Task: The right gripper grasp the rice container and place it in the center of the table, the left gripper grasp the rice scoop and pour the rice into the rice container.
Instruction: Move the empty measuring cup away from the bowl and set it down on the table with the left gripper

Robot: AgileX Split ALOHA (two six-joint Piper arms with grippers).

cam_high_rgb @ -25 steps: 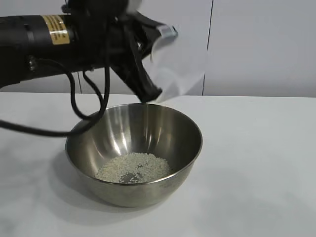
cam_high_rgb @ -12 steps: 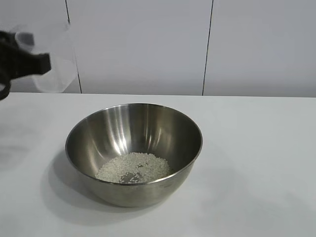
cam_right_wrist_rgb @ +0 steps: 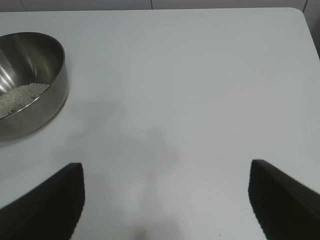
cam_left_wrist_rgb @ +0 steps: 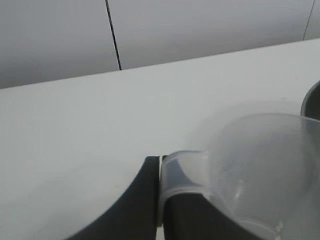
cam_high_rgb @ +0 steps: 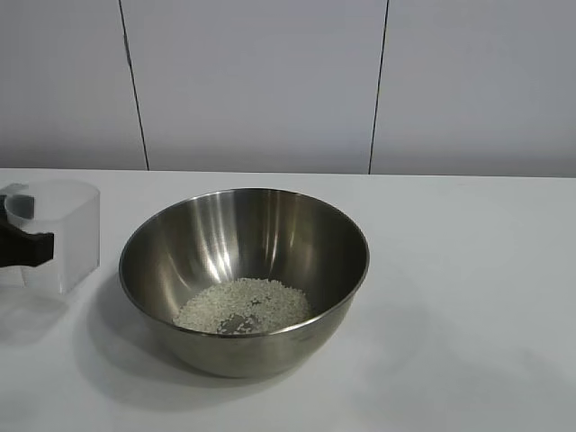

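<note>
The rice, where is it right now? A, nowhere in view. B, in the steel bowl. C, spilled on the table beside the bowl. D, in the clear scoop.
B: the rice lies in a loose pile on the bottom of the bowl, while the scoop in the left claw looks empty and the table shows no grains.

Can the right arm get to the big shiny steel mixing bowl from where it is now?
Probably yes. The right end effector is open and empty over the bare white table, and nothing lies between it and the stainless-steel mixing bowl. The rice is in the bowl.
</note>
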